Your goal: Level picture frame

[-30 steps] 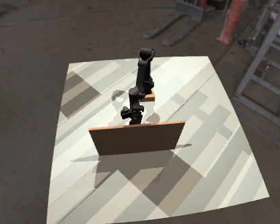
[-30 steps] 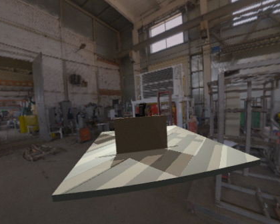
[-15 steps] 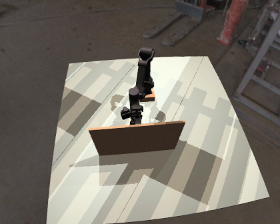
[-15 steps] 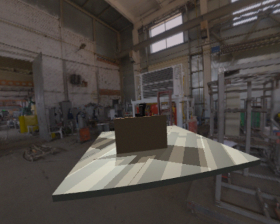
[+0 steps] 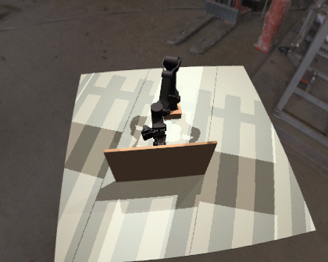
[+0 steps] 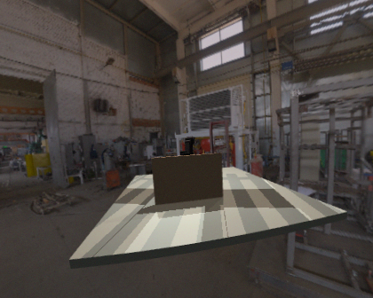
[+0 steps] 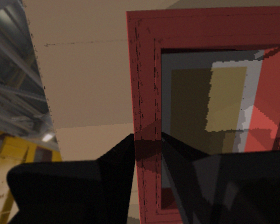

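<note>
The red picture frame (image 7: pixel 211 29) is against the tan face of the wall panel (image 5: pixel 161 164) (image 6: pixel 187 179) (image 7: pixel 86 85). In the wrist view its top edge rises very slightly to the right, and its left bar leans a little; true level is hard to tell. My gripper (image 7: pixel 148 137) (image 5: pixel 159 143) is shut on the frame's left side bar, one finger outside it and one inside the opening. The screw and notched strip are hidden. The top and exterior views look at the back of the panel, so the frame does not show there.
The panel stands upright on the striped table (image 5: pixel 153 234) (image 6: pixel 147 239). The arm (image 5: pixel 169 87) reaches to the panel from its orange base block (image 5: pixel 173 115); in the exterior view only a dark bit of arm (image 6: pixel 189 146) shows above the panel.
</note>
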